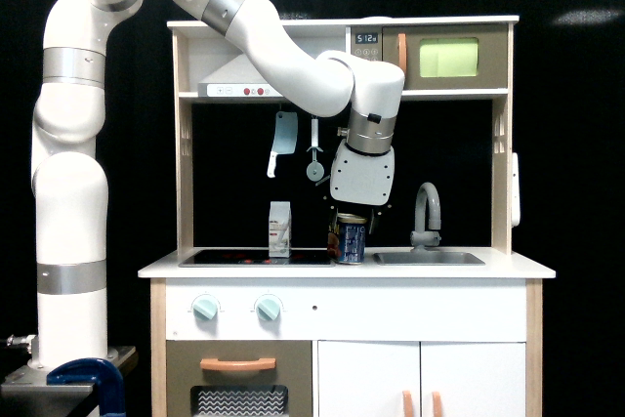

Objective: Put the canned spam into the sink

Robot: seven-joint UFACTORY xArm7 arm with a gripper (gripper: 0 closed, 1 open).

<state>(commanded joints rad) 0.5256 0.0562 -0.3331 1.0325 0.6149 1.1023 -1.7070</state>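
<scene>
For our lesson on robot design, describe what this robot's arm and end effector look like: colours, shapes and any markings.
The arm is glossy white, made of thick rounded segments joined by silver-grey metal bands. It stands on a dark base beside a blue clamp. The wrist ends in a grey ring and a white, boxy housing with small dark dots. The end effector below it is dark; its fingers are too small to make out. No loose cables show.

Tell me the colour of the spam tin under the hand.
Dark blue, with a gold top rim and a red-yellow label: the canned spam, clearest in the exterior view.
</scene>
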